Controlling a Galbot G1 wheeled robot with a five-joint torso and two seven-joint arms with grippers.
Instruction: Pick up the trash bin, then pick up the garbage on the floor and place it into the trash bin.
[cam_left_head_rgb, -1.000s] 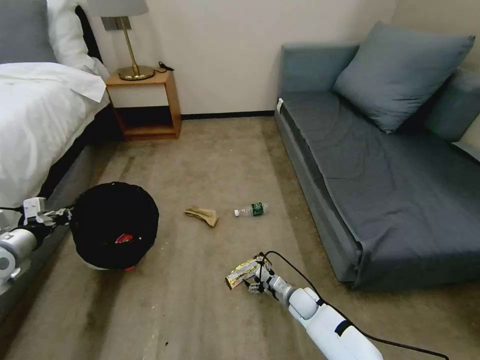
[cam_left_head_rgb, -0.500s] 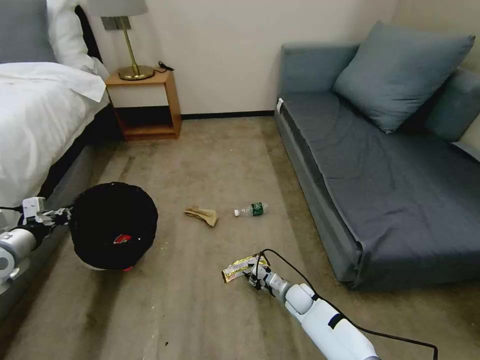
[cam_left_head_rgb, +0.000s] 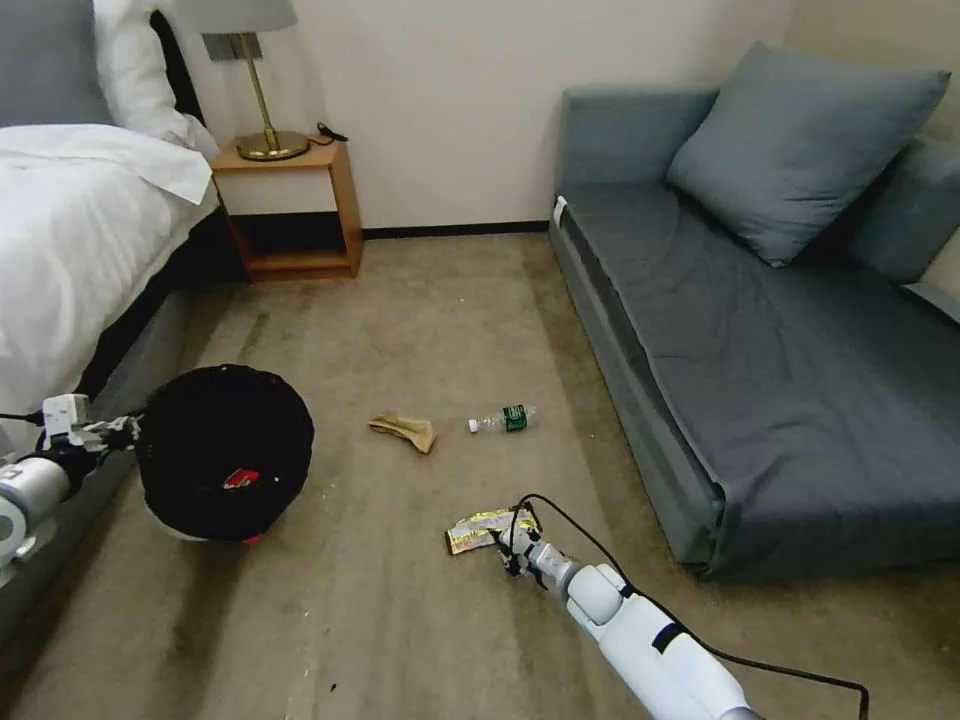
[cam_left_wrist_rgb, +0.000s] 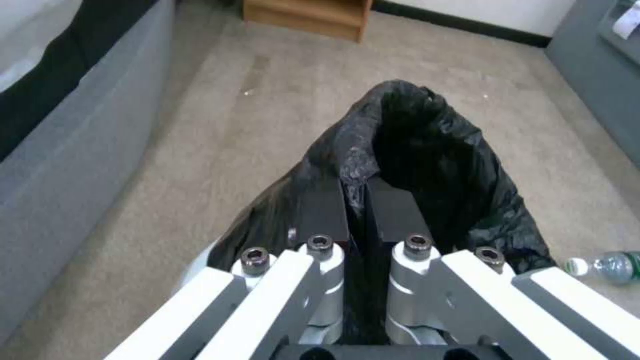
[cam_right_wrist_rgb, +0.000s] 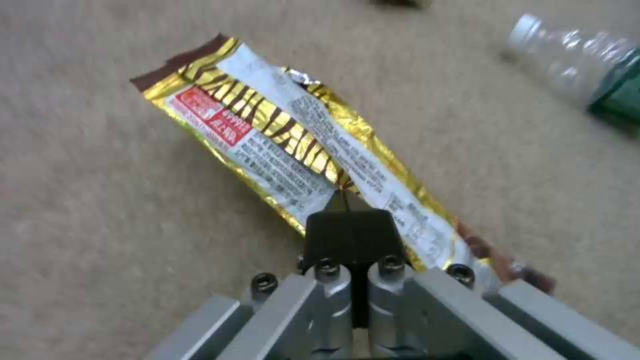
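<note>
Closest to you, your right gripper (cam_left_head_rgb: 508, 543) is sitting low over the carpet (cam_left_head_rgb: 420, 300), and its fingers (cam_right_wrist_rgb: 351, 232) are pinched tight together on the near edge of the gold wrapper (cam_left_head_rgb: 478, 530). In the right wrist view the wrapper (cam_right_wrist_rgb: 293, 150) is running away from the claw at a slant, gold and brown stripes with a red patch near its far end, and most of it is held just off the carpet (cam_right_wrist_rgb: 100, 200) ahead of the fingertips.

Off to your left, the left gripper (cam_left_head_rgb: 125, 432) is clamping the bin (cam_left_head_rgb: 225, 452) by its left rim. The left wrist view is showing the two black pads (cam_left_wrist_rgb: 393, 212) squeezed narrow on a fold of the black bag (cam_left_wrist_rgb: 427, 150), so that claw is holding the bin, which is tipping toward the middle of the room. A red-and-white packet (cam_left_head_rgb: 238, 479) is lying inside it, down in the bag.

A bit farther out on the floor, the tan paper (cam_left_head_rgb: 405, 429) and the bottle (cam_left_head_rgb: 503, 419) are lying near each other, well apart from both claws. The bottle (cam_left_wrist_rgb: 603, 265) is also peeking in at the edge of the left wrist view, past the bag.

Beyond that you're looking at the bed (cam_left_head_rgb: 70, 230) on the left, the nightstand (cam_left_head_rgb: 290, 205) against the wall, and the sofa (cam_left_head_rgb: 780, 350) on the right.
</note>
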